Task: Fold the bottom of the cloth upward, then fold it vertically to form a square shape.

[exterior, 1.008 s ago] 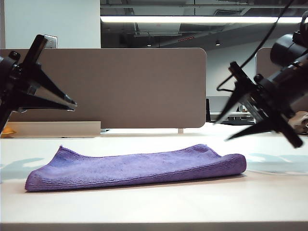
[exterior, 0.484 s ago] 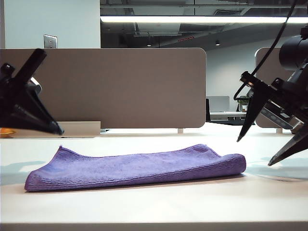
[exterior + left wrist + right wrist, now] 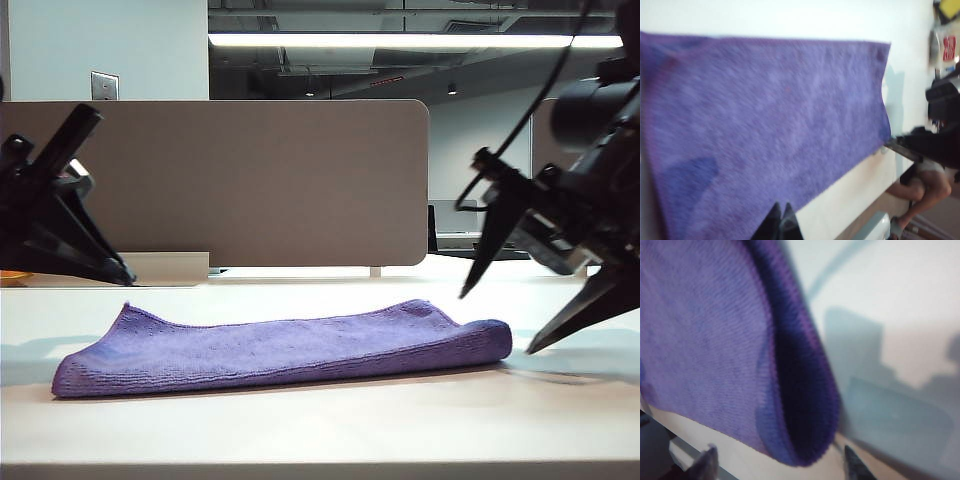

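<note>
Centrally on a white table (image 3: 320,430) lies the cloth (image 3: 290,345), a purple towel already folded once into a long, low band, its rounded fold along the long front side and its layered edges open at the right end. No gripper touches it.

Above and beyond the cloth's left end hangs the left gripper (image 3: 122,272), its black fingers pressed together to a single point, holding nothing. Its wrist camera looks down on the cloth (image 3: 765,130), with the closed fingertips (image 3: 780,225) near the cloth's long edge.

Just off the cloth's right end hangs the right gripper (image 3: 497,322), its two black fingers spread wide, empty, tips angled down toward the table. Its wrist camera shows the cloth's open layered end close up, with the spread fingertips (image 3: 707,462) on either side of the fold end.
</note>
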You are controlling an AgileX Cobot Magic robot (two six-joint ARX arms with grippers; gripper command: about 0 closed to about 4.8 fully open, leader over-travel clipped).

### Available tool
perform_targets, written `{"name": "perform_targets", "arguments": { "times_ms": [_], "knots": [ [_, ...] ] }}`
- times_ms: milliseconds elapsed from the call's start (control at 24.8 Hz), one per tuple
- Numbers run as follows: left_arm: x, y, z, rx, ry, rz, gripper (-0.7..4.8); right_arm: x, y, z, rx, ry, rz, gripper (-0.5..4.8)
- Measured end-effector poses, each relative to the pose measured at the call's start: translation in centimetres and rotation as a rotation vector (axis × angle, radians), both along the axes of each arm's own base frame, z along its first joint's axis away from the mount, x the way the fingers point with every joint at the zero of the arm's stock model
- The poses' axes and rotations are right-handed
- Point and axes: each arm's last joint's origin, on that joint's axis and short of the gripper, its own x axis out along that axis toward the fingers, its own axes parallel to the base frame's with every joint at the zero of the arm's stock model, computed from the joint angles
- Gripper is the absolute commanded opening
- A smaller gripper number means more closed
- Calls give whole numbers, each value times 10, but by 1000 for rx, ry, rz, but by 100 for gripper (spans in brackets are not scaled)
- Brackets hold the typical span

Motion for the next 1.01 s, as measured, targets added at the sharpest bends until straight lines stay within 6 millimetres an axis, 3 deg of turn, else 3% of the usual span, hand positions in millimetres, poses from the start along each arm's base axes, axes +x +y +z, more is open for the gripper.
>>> {"name": "perform_targets", "arguments": {
  "times_ms": [40,121,282,484,645,766,887,1008],
  "knots": [
    [0,-1,0,-1,-1,-5,-5,0,3,-2,0,1,10,323],
    [0,-1,0,3,-8,-14,-5,2,8,-7,0,9,20,256],
    [-3,-1,-2,10,15,-19,-5,6,9,-10,-1,-21,12,237],
    [-4,-2,-2,13,28,-27,-5,13,10,-8,22,-70,-20,178],
    [-4,-2,-2,15,22,-33,-5,15,10,-10,10,-75,-29,95],
    [-4,-2,-2,18,12,-41,-5,16,10,-9,11,-86,-31,66],
    [-4,-2,-2,19,11,-42,-5,17,11,-9,17,-101,-31,-7],
    [-4,-2,-2,20,8,-43,-5,19,12,-6,48,-119,-18,-7]
  ]
}}
